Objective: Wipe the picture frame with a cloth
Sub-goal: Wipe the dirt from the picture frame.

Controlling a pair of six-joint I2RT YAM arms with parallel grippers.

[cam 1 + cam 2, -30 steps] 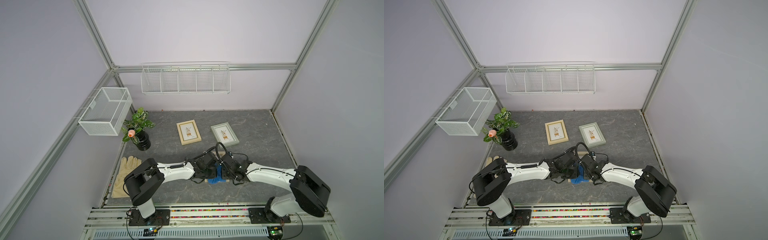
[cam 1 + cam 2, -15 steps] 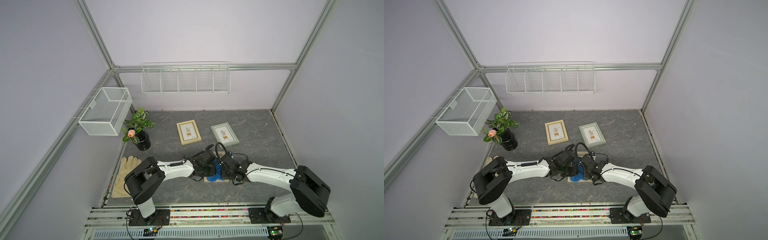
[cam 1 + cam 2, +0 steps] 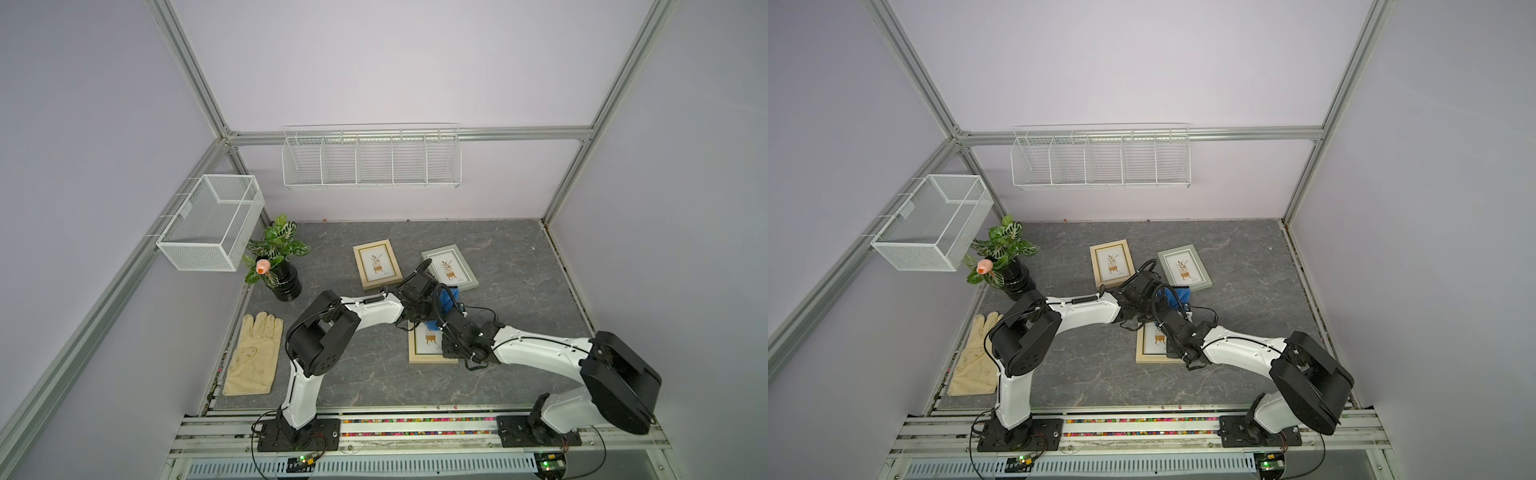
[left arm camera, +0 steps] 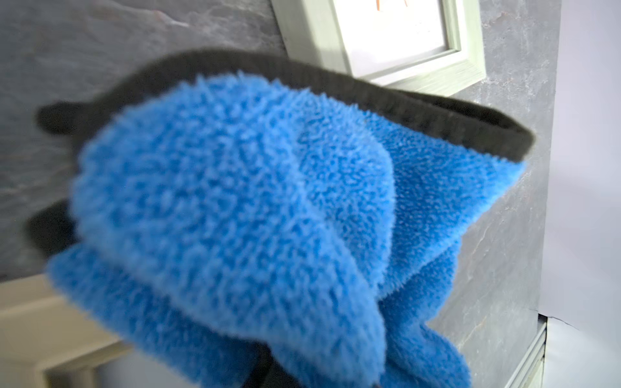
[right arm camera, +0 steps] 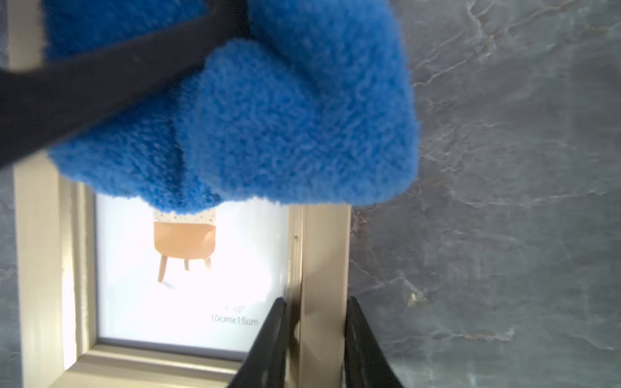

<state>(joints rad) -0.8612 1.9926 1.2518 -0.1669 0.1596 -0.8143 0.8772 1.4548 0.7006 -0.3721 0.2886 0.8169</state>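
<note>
The cloth (image 3: pixel 449 298) lies over the far end of the near frame (image 3: pixel 426 351); glove (image 3: pixel 254 357) and plant (image 3: pixel 276 253) lie left.

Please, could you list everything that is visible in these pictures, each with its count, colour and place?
front frame: one, beige, flat on the table nearest the robot, far end under the cloth
beige back frame: one, flat, mid-table
green back frame: one, grey-green, flat, beside the beige back frame
cloth: one, blue with dark edge, bunched
glove: one, beige, flat at the table's left edge
potted plant: one, green leaves, black pot, back left corner
mesh basket: one, white, left wall
wire shelf: one, white, back wall
table: one, grey stone pattern
left hand: black, shut on the cloth
right hand: black, shut on the front frame's side rail
</note>
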